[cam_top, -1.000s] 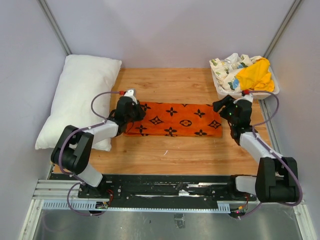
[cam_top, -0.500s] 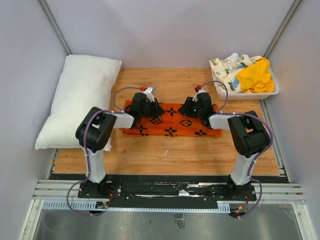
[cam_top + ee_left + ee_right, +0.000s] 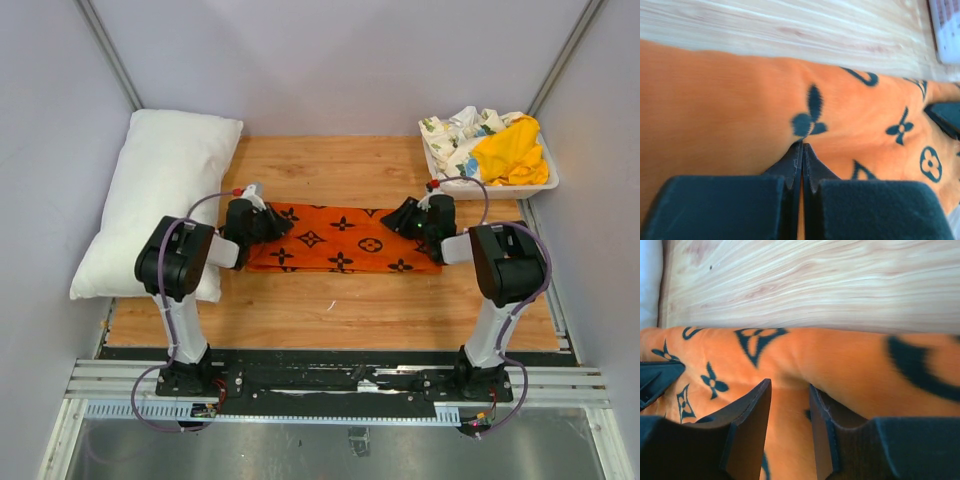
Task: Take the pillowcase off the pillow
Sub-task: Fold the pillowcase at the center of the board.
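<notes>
The orange pillowcase (image 3: 345,240) with black flower motifs lies flat and empty on the wooden table. The plump white pillow (image 3: 160,200) rests bare at the far left, outside the case. My left gripper (image 3: 272,225) is low at the case's left end. In the left wrist view the left gripper (image 3: 802,145) is shut, its tips pressing on the pillowcase (image 3: 740,110). My right gripper (image 3: 400,220) is at the case's right end. In the right wrist view the right gripper (image 3: 790,385) has its jaws a finger's width apart, against the pillowcase (image 3: 850,365).
A white bin (image 3: 545,185) at the back right holds a yellow cloth (image 3: 510,150) and a floral-print cloth (image 3: 455,135). Grey walls close in the back and both sides. Bare wood (image 3: 340,305) lies between the case and the arm bases.
Half a second ago both grippers were near the middle of the pillowcase; now they sit out at its two ends. The left jaws have shut and the right jaws have narrowed.
</notes>
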{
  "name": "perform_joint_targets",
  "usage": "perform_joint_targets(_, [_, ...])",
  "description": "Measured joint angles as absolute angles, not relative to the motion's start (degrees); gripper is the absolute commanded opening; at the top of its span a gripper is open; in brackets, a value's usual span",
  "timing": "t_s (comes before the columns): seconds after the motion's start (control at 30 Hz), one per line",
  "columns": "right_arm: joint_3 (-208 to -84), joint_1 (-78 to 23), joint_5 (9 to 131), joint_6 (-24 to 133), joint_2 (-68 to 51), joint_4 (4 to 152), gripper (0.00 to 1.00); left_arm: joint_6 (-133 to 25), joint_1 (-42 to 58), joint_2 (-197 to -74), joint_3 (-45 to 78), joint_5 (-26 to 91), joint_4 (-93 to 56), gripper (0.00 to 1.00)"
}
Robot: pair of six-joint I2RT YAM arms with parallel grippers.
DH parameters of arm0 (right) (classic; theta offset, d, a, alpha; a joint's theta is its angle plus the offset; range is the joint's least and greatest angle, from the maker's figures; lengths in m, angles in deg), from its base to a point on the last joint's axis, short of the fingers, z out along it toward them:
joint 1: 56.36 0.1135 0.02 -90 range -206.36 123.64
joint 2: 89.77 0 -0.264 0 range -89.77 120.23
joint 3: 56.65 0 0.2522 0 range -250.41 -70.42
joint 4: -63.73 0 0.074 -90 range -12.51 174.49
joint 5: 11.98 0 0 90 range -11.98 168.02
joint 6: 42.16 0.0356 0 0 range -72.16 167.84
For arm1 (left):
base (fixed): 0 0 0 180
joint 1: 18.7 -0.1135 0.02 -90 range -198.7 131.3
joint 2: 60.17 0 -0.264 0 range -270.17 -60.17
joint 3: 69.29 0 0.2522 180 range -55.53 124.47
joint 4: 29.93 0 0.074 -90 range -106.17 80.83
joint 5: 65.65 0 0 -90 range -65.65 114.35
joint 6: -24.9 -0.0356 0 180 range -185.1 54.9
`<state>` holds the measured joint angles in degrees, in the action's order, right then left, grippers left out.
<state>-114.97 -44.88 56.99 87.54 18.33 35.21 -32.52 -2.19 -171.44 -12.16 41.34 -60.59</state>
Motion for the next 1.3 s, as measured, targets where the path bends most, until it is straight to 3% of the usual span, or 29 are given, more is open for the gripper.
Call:
perform_joint_targets(0.33, [-108.61, -58.65, 55.61, 89.92, 12.60, 34.59, 0.44, -32.32, -8.09, -163.11, -16.09, 35.57, -56.07, 0.01])
perform_joint_targets(0.63, [-107.69, -61.80, 58.30, 90.27, 1.85, 42.20, 0.75, -35.99, -14.14, -154.28, -5.95, 36.16, -38.14, 0.36])
perform_joint_targets(0.93, [-107.45, -62.76, 60.27, 86.67, -9.19, 50.79, 0.79, -40.61, -17.27, -156.47, -4.68, 39.42, -29.27, 0.77])
perform_joint_targets(1.3, [-105.35, -62.76, 57.86, 86.58, -10.37, 54.18, 0.81, -38.18, -19.58, -159.79, -12.42, 54.15, -35.61, 0.80])
